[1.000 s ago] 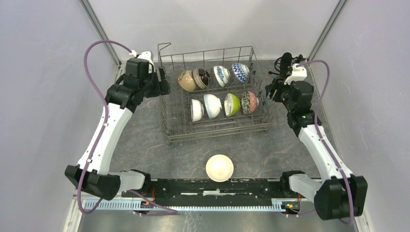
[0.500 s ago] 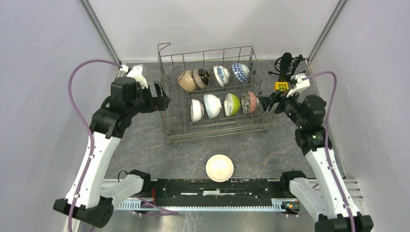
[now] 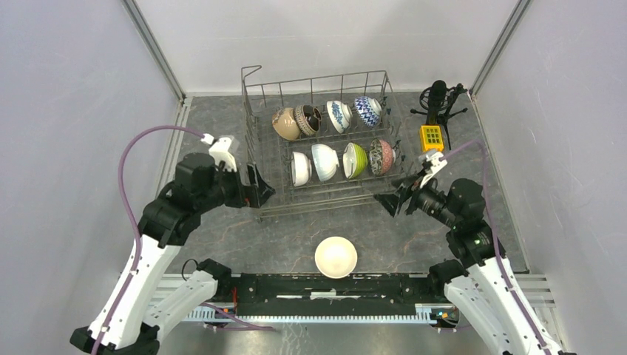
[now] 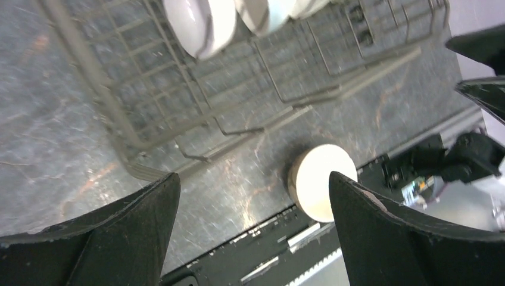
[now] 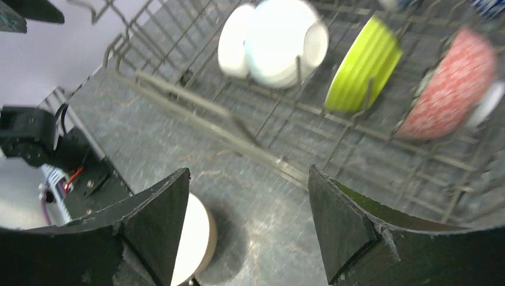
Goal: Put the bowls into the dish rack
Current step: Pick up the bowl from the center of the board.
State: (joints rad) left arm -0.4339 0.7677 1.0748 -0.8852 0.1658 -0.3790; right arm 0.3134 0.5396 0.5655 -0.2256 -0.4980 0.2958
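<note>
Eight bowls racked, one out on the table! The dish rack [image 3: 333,191] stands at the far middle of the grey table [image 3: 296,233]. Back row, left to right: a tan bowl [image 3: 285,123], a dark brown bowl [image 3: 308,118], a blue-and-white bowl [image 3: 339,116] and a blue zigzag bowl [image 3: 367,112], all on edge between the tines. Front row: a white bowl [image 3: 301,168], a second white bowl [image 3: 324,162], a lime green bowl [image 3: 355,160] and a speckled bowl [image 3: 381,156].

The odd one is the cream bowl [image 3: 336,257], alone on the tabletop near my bases, well apart from the rack's near rail.

My left claw [image 3: 255,186] hangs at the rack's near left corner, just beside the wire, spread as wide as it goes with nothing in it. Through its wrist camera the cream bowl shows low between the fingers.

My right claw [image 3: 395,196] hovers off the near right corner, also wide apart and empty.

Further right, beside the rack, sit a yellow box [image 3: 431,136] and a black microphone [image 3: 438,96] on its tripod.
</note>
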